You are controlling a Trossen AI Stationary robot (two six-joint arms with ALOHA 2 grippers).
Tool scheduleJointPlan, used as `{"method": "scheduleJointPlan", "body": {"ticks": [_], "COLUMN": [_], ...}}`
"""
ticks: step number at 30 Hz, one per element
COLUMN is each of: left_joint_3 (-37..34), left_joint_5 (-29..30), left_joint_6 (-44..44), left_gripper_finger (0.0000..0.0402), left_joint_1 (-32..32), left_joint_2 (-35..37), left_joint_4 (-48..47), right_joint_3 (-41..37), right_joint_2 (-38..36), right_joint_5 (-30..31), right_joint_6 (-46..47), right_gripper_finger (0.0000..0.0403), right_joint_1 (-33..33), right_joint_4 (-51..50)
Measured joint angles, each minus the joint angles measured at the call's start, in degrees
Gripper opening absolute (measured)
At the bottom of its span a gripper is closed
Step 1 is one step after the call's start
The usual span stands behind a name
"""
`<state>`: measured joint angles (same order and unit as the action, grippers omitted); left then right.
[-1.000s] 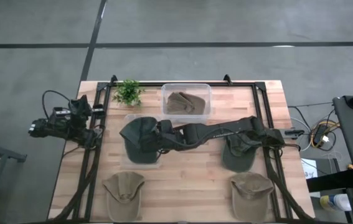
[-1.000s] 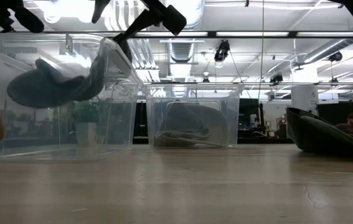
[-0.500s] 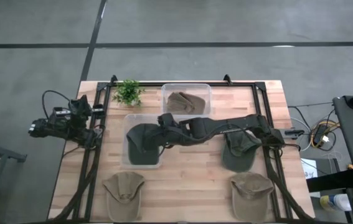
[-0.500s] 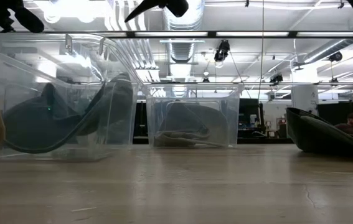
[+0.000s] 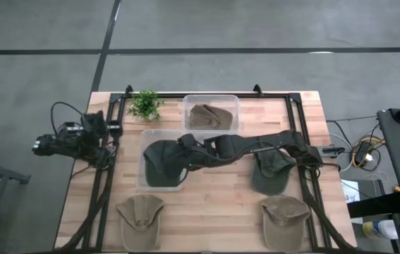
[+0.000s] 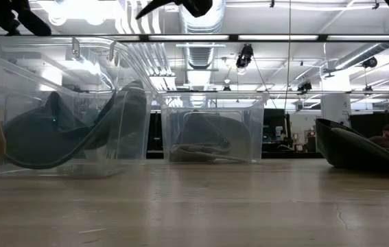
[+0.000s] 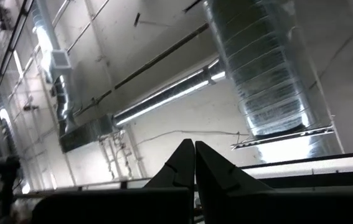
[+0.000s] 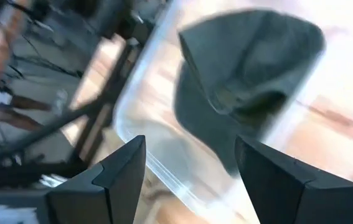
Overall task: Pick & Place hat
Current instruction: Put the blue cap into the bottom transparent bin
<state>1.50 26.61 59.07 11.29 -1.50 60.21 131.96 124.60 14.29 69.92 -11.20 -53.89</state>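
A dark green hat (image 5: 159,164) lies in the near clear bin (image 5: 143,185). Its brim is low toward the bin's front left and its crown is behind, to the right. My right gripper (image 5: 185,149) hangs open above the bin's right side, over the hat (image 8: 244,68), touching nothing. In the low view only its tip (image 6: 177,7) shows at the top. In its wrist view the right gripper (image 8: 188,158) has its fingers spread wide. My left gripper (image 7: 194,155) is shut and points at the ceiling, with its arm (image 5: 73,137) parked off the table's left edge.
A second dark green hat (image 5: 270,173) lies on the table's right side. Two tan hats (image 5: 140,212) (image 5: 284,215) sit near the front edge. The far clear bin (image 5: 185,106) holds a tan hat (image 5: 210,115). A small plant (image 5: 144,104) stands at the far left.
The dark green hat hung from my right gripper above the near bin a second ago. It has left the gripper and dropped into the bin, where it now lies still. My right gripper has risen and drawn a little toward the far edge.
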Motion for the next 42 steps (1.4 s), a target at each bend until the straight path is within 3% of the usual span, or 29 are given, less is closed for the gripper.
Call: {"method": "scheduleJointPlan", "body": {"ticks": [6, 14, 20, 25, 34, 42], "left_joint_3": [5.4, 19.8, 29.0, 33.2, 35.0, 35.0], "left_joint_5": [-3.7, -7.6, -7.3, -7.3, -7.3, -7.3], "left_joint_6": [3.8, -2.8, -7.6, -8.7, -9.5, -9.4], "left_gripper_finger": [0.0007, 0.0007, 0.0007, 0.0007, 0.0007, 0.0007], "left_joint_1": [0.0, 0.0, 0.0, 0.0, 0.0, 0.0], "left_joint_2": [-2.0, -7.7, -14.4, -20.9, -27.6, -30.4], "left_joint_4": [-16.9, -46.1, -60.4, -62.9, -61.7, -60.8], "right_joint_3": [0.0, -0.1, -2.4, -4.7, -11.2, -16.1], "right_joint_2": [-1.7, -6.1, -8.8, -10.0, -10.6, -10.7], "right_joint_5": [-1.1, -1.4, -1.3, -1.6, -14.1, -16.9], "right_joint_6": [3.5, 10.3, 15.3, 20.4, 29.6, 39.0], "right_gripper_finger": [0.0235, 0.0235, 0.0235, 0.0235, 0.0225, 0.0209], "right_joint_1": [-0.8, -3.1, -5.7, -8.1, -13.9, -20.1], "right_joint_4": [-15.6, -35.0, -36.1, -36.1, -36.2, -36.1]}}
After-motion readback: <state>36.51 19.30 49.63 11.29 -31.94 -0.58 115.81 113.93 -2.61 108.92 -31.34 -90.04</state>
